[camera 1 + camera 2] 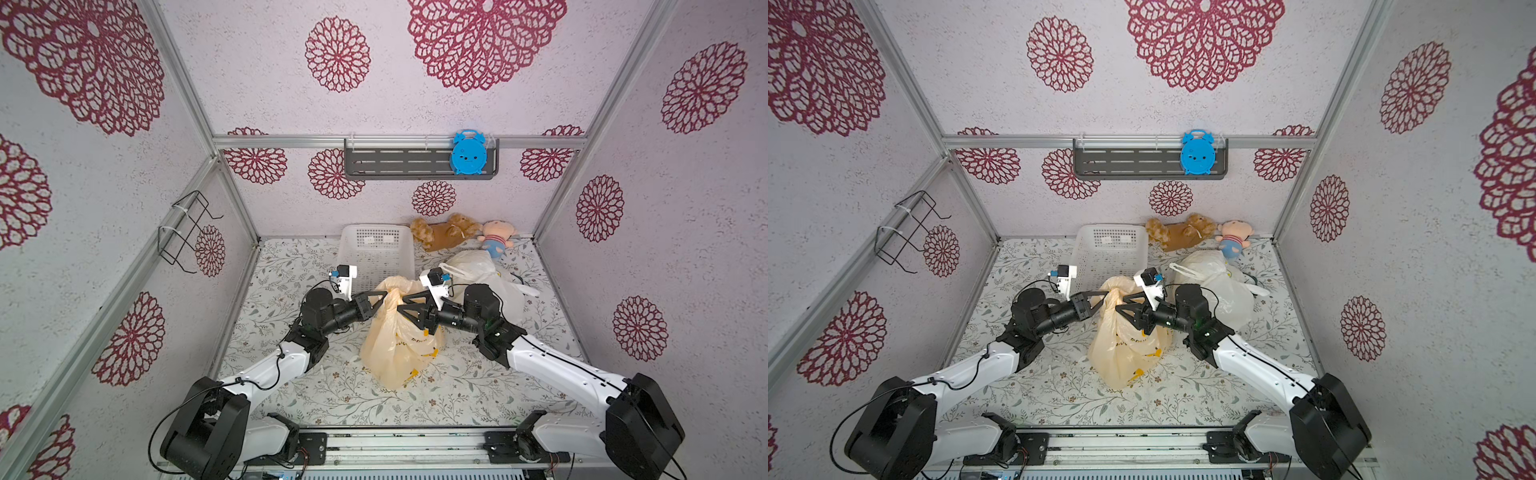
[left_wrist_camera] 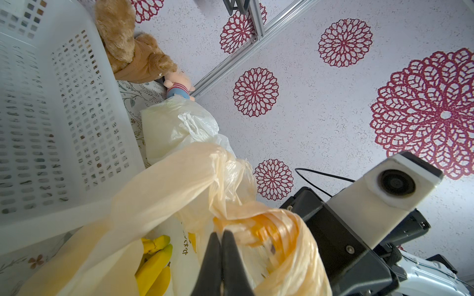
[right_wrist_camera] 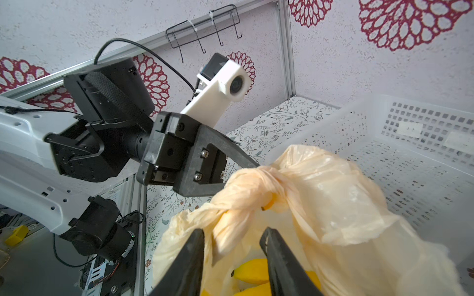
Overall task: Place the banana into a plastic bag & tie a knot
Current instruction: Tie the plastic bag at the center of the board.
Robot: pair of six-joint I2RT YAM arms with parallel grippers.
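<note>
Tabletop [image 1: 282, 270], leaf-printed, bears bag [image 1: 395, 349]; left tool [image 1: 383, 297] clamps it, right tool [image 1: 402, 303] gapes.

A lab test cell dressed as a home: silver aluminium frame [image 1: 291, 141], red-medallion wallpaper panels [image 1: 257, 75], leaf-patterned cloth surface [image 1: 457, 395], blue plastic alarm clock [image 1: 468, 153] on a grey slotted shelf [image 1: 395, 164], brown plush bear [image 1: 444, 232].

The left arm [image 1: 270, 370] and right arm [image 1: 557, 365] stretch forward from their bases and bend inward at the elbows, wrists turned toward each other. They bring the two end effectors nose to nose at mid-scene, tips just beside one another. The left end effector [image 1: 385, 299] has its jaws pressed together. The right end effector [image 1: 401, 303], facing it, has its jaws parted in a narrow V.
</note>
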